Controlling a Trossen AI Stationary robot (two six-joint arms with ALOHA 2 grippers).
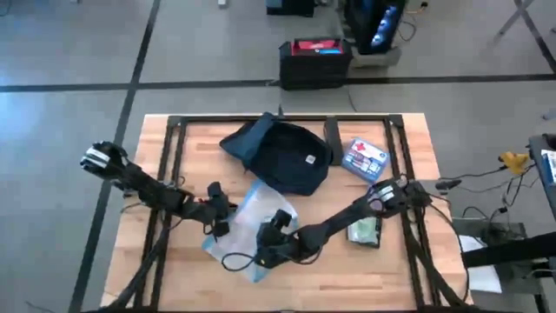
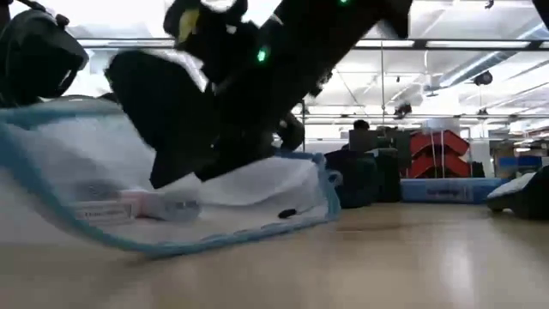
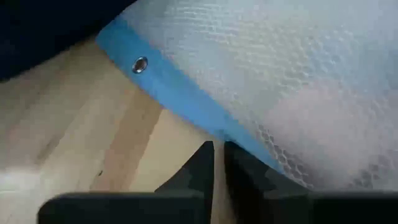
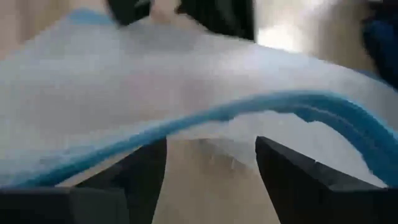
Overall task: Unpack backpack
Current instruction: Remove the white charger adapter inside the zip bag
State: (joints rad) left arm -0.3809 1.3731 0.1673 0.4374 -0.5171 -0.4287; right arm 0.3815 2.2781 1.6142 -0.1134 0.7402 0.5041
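Reaching low over the table's middle, my right gripper (image 1: 276, 228) spreads its fingers beside the clear pouch (image 1: 246, 228); my left gripper (image 1: 217, 217), fingers pressed together, meets its nine o'clock edge. The backpack (image 1: 282, 156) lies at twelve o'clock, touching the pouch.

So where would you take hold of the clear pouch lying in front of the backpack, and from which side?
Probably by its blue-trimmed edge. The clear pouch lies limp on the table, and that hem is lifted and firmer than the mesh. The right gripper is open level with it, so come in low from the table's right.
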